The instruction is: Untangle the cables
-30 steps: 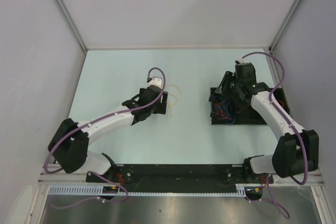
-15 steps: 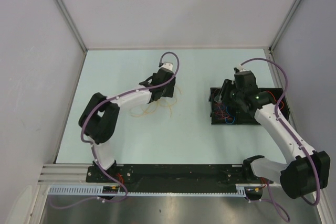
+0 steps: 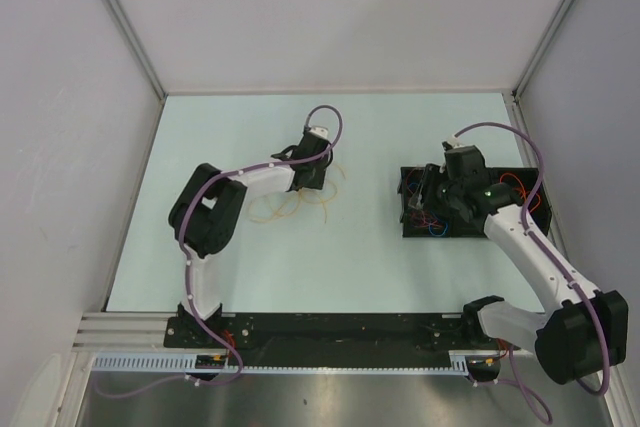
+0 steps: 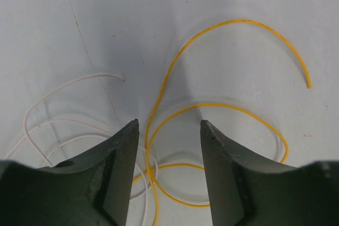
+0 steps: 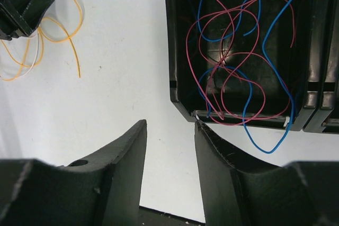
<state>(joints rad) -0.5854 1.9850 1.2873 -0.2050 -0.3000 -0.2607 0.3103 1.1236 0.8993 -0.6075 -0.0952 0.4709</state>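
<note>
Left end effector (image 4: 168,130): released, straddling orange cable (image 4: 233,21). Right end effector (image 5: 170,128): released, empty. Risk: pinch snags white cable (image 4: 95,75) too, dragging tangle.

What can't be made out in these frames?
- Left wrist: how the orange cable and white cable run on, hidden behind the fingers and bottom edge.
- Right wrist: red cables and blue cables in the tray, cut off at the top edge.
- Top: tray contents, too small, partly under the right arm.
</note>
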